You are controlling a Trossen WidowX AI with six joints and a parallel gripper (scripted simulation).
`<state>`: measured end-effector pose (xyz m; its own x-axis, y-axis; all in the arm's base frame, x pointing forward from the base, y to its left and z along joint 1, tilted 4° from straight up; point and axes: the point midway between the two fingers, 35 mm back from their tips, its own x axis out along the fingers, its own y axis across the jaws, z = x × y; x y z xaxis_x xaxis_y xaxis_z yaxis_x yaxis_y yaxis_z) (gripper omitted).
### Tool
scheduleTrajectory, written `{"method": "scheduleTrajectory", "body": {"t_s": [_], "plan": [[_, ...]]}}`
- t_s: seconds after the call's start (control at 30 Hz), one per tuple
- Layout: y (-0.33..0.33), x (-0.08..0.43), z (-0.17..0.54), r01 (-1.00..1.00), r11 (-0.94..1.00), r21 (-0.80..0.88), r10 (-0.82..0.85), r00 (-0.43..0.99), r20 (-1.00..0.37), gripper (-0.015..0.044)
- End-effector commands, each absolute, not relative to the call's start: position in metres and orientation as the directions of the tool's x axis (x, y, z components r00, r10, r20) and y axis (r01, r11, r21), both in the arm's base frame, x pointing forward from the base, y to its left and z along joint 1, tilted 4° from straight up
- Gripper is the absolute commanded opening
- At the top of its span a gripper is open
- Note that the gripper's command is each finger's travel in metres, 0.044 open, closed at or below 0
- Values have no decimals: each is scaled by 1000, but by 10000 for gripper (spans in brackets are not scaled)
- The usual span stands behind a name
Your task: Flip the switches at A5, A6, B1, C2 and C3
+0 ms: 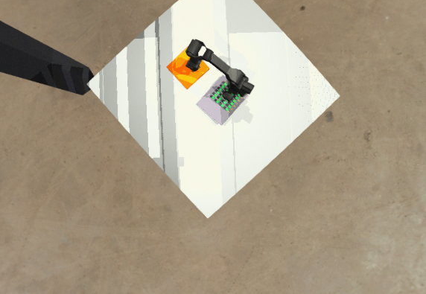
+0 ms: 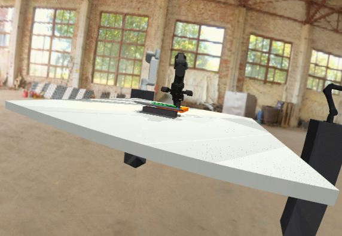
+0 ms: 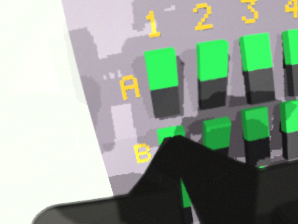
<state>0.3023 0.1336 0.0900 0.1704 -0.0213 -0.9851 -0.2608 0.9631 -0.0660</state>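
The lilac switch panel (image 1: 210,109) (image 2: 158,109) (image 3: 95,55) lies on the white table, with green and grey rocker switches and yellow labels. In the wrist view I see switch A1 (image 3: 162,80), A2 (image 3: 212,72), A3 (image 3: 256,65), B2 (image 3: 217,132) and B3 (image 3: 256,130). My gripper (image 1: 228,96) (image 2: 177,103) (image 3: 173,144) is shut and empty. Its tip sits right over switch B1 (image 3: 168,133), covering most of it; I cannot tell whether it touches. Columns 5 and 6 and most of row C are out of the wrist view.
The arm's orange base plate (image 1: 179,71) (image 2: 184,109) lies beside the panel. The white table (image 1: 223,167) (image 2: 209,146) stands on dark legs (image 1: 41,65) (image 2: 317,158). The floor lies beyond every table edge.
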Motion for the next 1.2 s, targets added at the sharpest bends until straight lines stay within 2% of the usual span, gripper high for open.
{"method": "scheduleTrajectory", "body": {"t_s": [0.0,1.17], "plan": [[133,302,88,-264,962,-66,-22,167,-986,0],[133,303,83,-264,962,-66,-22,167,-986,0]]}}
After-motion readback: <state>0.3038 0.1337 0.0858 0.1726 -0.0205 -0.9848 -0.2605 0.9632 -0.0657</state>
